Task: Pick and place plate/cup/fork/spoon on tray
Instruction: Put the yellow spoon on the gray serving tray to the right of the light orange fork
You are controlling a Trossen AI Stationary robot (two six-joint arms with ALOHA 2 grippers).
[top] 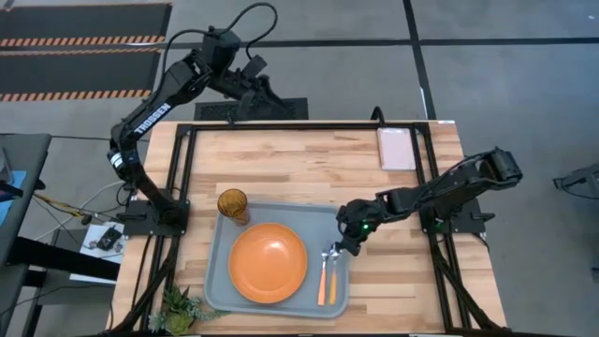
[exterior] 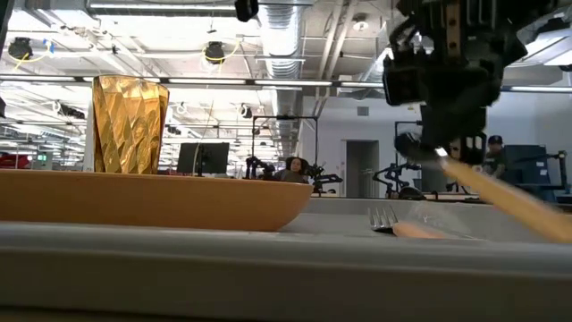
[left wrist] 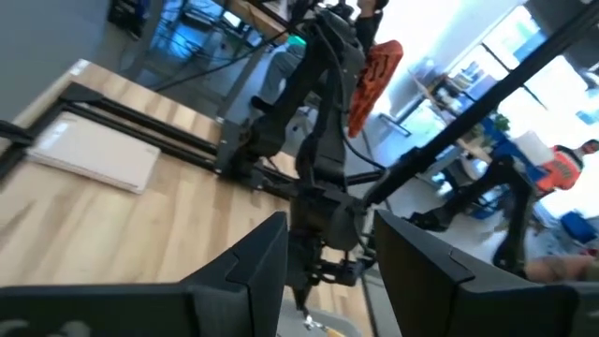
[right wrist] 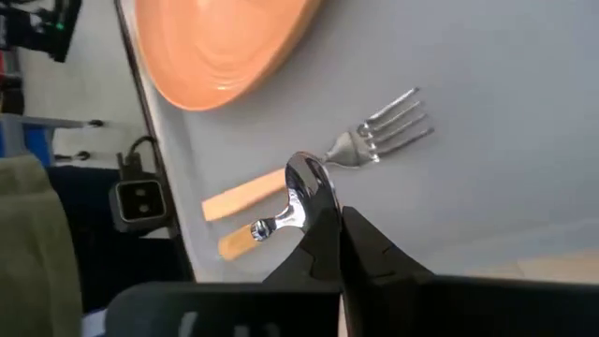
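Note:
The grey-blue tray (top: 217,281) lies at the table's near middle. The orange plate (top: 268,263) rests flat on it, and the amber cup (top: 233,205) stands upright at its far left corner. The fork (top: 322,281) lies flat on the tray right of the plate, its tines (right wrist: 393,122) toward the far edge. My right gripper (top: 348,245) is shut on the spoon (top: 332,276), just right of the fork. My left gripper (left wrist: 328,271) is open and empty, raised beyond the table's far edge. My right gripper pinches the spoon at its metal bowl and neck (right wrist: 298,192) between its two fingers. The fingers slant down from the table's right side. The spoon is tilted, its bowl end up and its orange handle (exterior: 509,201) sloping down toward the tray. Whether the handle's end touches the tray I cannot tell.
A small pinkish-white pad (top: 397,148) lies at the table's far right. A small green plant (top: 182,307) stands at the near left corner beside the tray. Black frame rails run along the table's left, right and far sides.

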